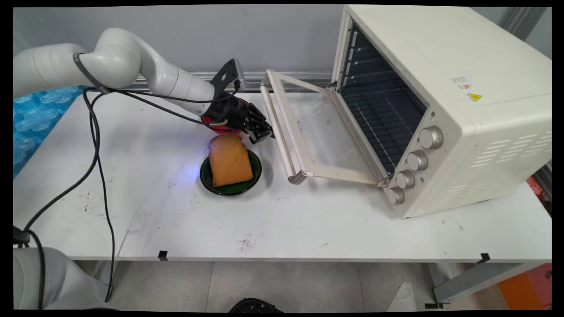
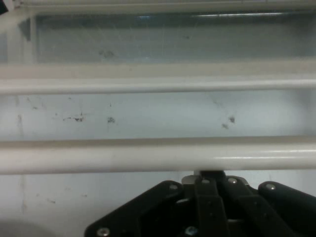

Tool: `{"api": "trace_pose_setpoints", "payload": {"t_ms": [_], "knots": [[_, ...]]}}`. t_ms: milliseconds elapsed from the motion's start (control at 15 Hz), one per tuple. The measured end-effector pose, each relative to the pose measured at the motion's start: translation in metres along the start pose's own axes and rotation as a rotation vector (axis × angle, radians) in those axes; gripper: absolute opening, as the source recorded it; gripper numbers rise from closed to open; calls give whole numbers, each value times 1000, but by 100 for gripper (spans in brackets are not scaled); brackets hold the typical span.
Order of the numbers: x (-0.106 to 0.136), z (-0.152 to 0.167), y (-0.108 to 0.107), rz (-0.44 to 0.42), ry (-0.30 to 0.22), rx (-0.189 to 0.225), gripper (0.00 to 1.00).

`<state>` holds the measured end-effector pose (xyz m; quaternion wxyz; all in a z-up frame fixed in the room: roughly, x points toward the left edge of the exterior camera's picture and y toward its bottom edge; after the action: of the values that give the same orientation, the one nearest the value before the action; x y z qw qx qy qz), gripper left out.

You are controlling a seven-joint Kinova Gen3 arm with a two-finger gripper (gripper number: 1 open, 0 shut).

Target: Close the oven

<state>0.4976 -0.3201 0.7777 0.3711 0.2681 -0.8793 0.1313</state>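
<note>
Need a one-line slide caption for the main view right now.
Gripper at the handle of the toaster oven's lowered door, beside a bread slice on a green plate.

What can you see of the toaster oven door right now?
The oven door is cream-framed with a clear glass pane, hinged at the bottom of the cream toaster oven and swung open, its free edge tilted up above the white table. A cream bar handle runs along its free edge. The gripper sits right at that handle; the hand view shows the bar close across its front. Contact cannot be told.
</note>
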Motion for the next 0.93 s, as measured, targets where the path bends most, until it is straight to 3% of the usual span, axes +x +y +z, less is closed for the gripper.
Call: {"api": "trace_pose_setpoints", "payload": {"t_ms": [333,933], "knots": [[7,-1,-1,8,15,-2,0],[41,-1,-6,35,68,2,0]]}}
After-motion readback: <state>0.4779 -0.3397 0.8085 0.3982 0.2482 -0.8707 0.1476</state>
